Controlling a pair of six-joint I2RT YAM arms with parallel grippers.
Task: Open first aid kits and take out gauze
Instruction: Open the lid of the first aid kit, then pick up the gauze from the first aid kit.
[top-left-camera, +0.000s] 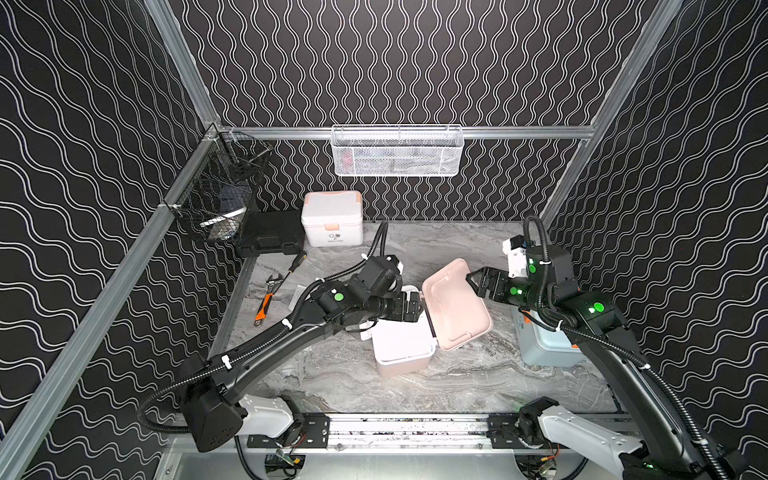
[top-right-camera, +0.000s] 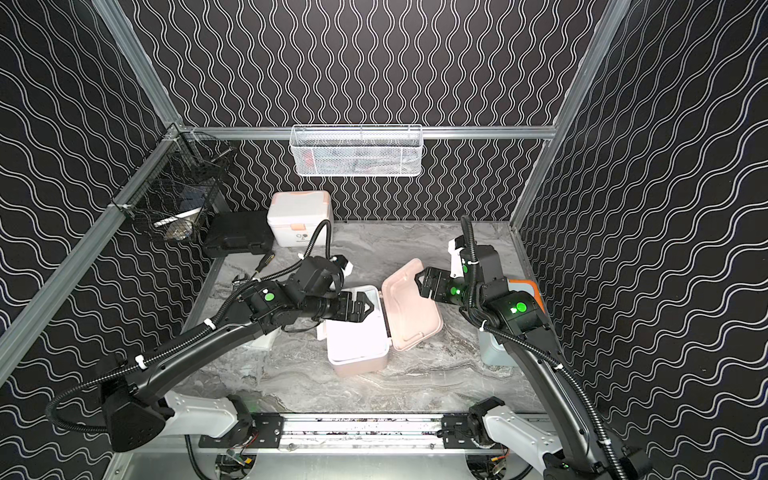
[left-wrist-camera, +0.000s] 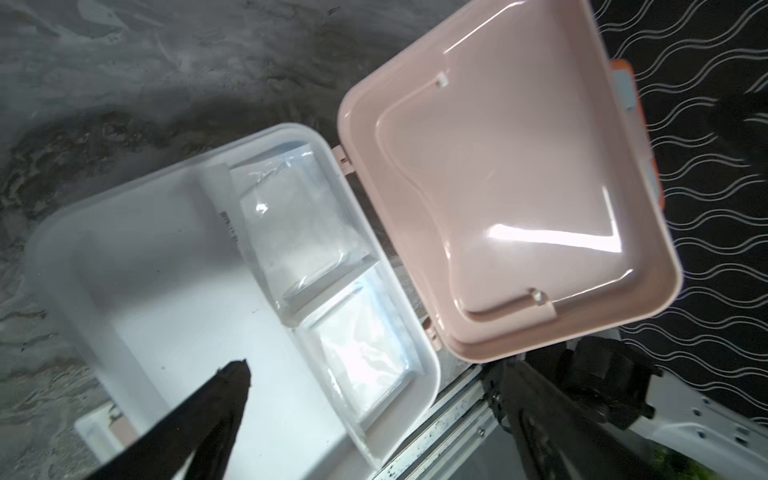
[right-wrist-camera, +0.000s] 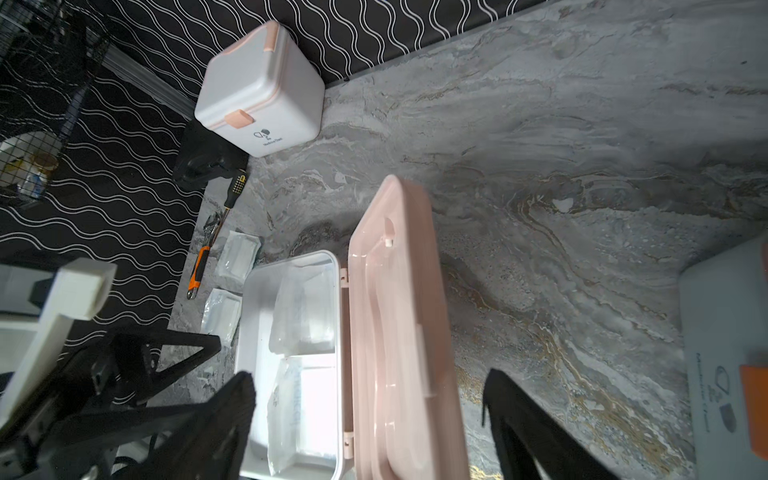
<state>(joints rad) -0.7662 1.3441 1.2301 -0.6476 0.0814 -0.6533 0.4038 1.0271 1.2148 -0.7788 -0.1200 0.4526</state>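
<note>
While its jaws stand spread wide and empty, the left pincer hangs over the open pink first aid kit, tips aimed toward the hinge. Just beyond and below those tips, inside the white tub, two gauze packets sit side by side against the hinge-side wall, their row running along the hinge line. Whether they lie flat or lean on that wall I cannot tell.

Across the hinge, the pink lid stands thrown back, and the right pincer, likewise released, straddles its far edge. The right wrist view shows a gap on either side of the lid.

As the left arm is the nearer, the pick looks to be its job: forward and down toward the hinge wall.

Farther out, two loose gauze packets lie on the counter beside an adjustable wrench. The white-and-peach kit at the back and the light blue kit under the right arm appear shut.
</note>
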